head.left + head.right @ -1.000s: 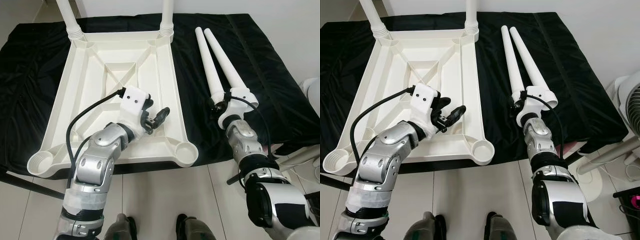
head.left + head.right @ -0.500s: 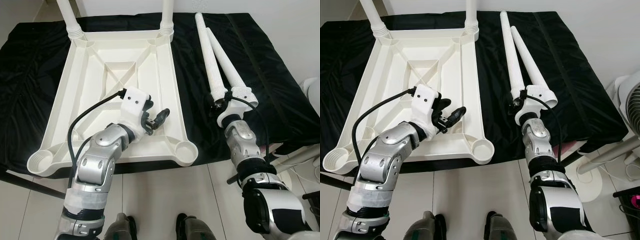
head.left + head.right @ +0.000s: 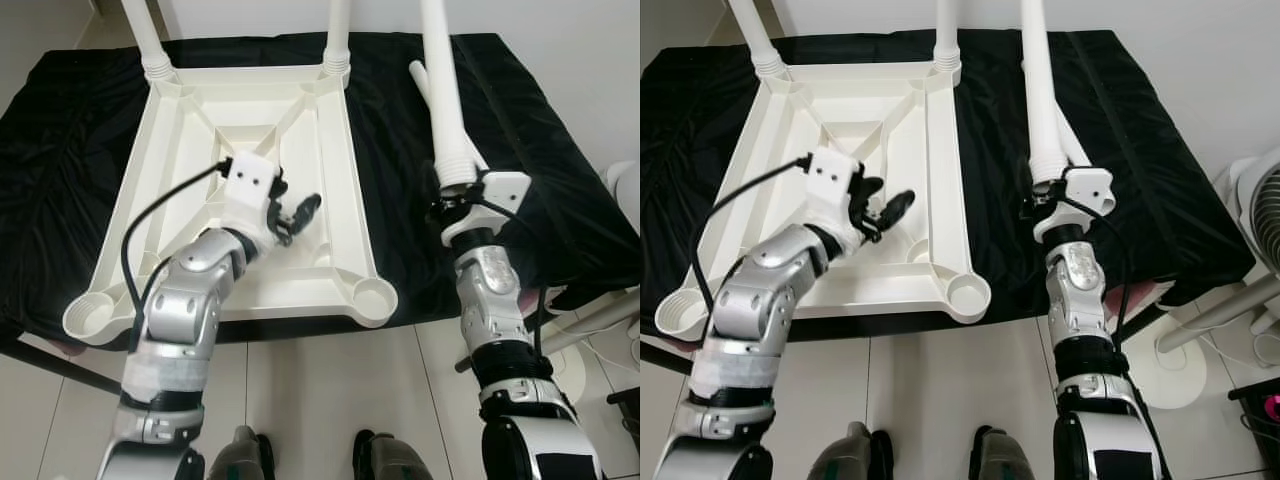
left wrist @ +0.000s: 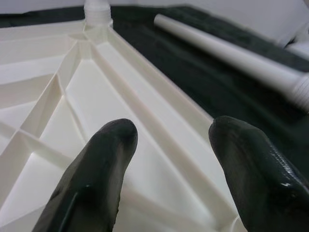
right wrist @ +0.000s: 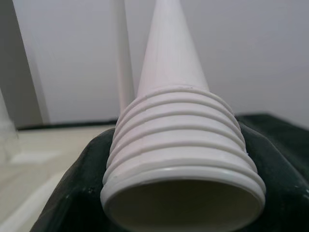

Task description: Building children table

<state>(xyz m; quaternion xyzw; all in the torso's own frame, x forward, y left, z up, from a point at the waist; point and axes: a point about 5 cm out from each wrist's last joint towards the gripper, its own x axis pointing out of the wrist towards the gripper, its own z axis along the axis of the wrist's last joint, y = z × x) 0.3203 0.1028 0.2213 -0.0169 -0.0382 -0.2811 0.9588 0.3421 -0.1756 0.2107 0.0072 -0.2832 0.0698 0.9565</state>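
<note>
The right end effector [image 3: 447,205] grips a white table leg [image 3: 443,100] upright by its threaded end. The left end effector [image 3: 293,213] hovers, fingers wide, above the upturned tabletop [image 3: 190,150].

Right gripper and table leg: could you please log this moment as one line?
right gripper: shut on white plastic table leg, raised | left gripper: open over upturned white plastic tabletop
</note>
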